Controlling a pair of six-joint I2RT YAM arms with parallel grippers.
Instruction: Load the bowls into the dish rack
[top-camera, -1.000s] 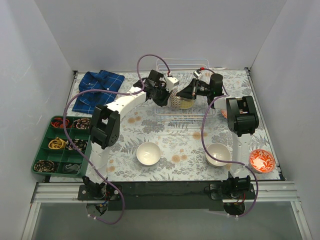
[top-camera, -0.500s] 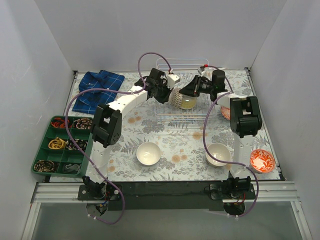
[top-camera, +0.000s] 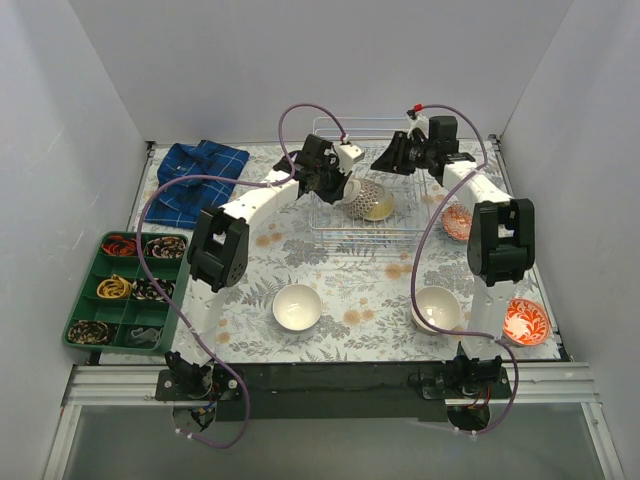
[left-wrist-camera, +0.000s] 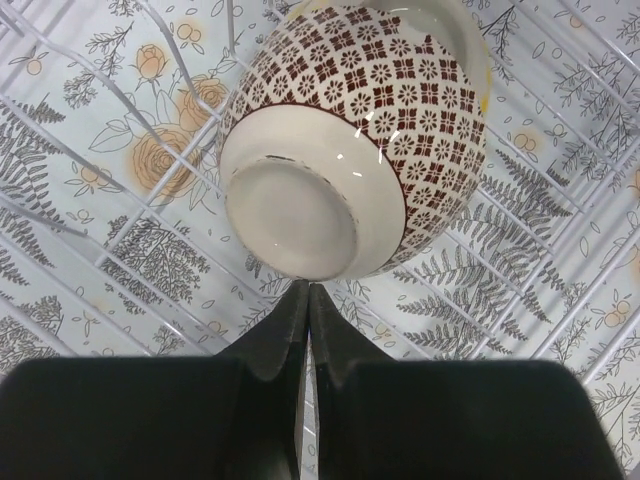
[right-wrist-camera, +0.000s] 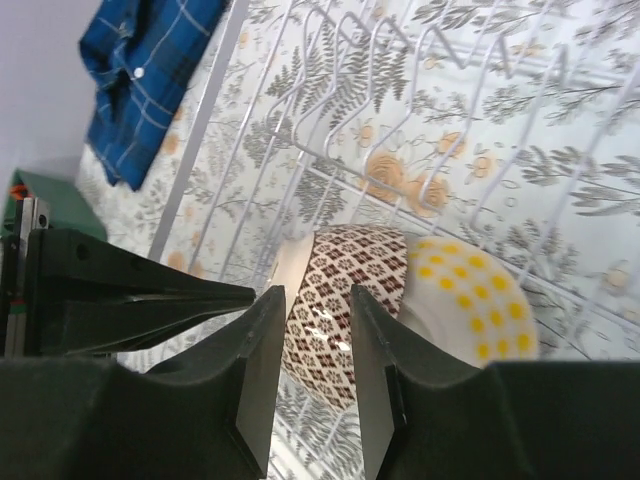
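The wire dish rack (top-camera: 330, 222) stands at the back middle and also shows in the left wrist view (left-wrist-camera: 120, 150) and the right wrist view (right-wrist-camera: 330, 60). A brown-patterned bowl (top-camera: 367, 191) (left-wrist-camera: 390, 110) (right-wrist-camera: 350, 290) stands on edge in it, against a yellow-dotted bowl (top-camera: 381, 208) (right-wrist-camera: 465, 295). My left gripper (top-camera: 336, 186) (left-wrist-camera: 307, 288) is shut and empty, its tips at the patterned bowl's foot. My right gripper (top-camera: 388, 160) (right-wrist-camera: 315, 295) is open and empty, above and apart from the two bowls.
Two white bowls (top-camera: 297, 306) (top-camera: 437, 308) sit near the front. A red bowl (top-camera: 524, 321) is at the front right, another red bowl (top-camera: 457, 221) right of the rack. A blue cloth (top-camera: 203, 170) and a green compartment tray (top-camera: 84, 299) are on the left.
My right gripper has lifted up and back away from the yellow-dotted bowl, which stays in the rack. My left gripper has stayed at the patterned bowl.
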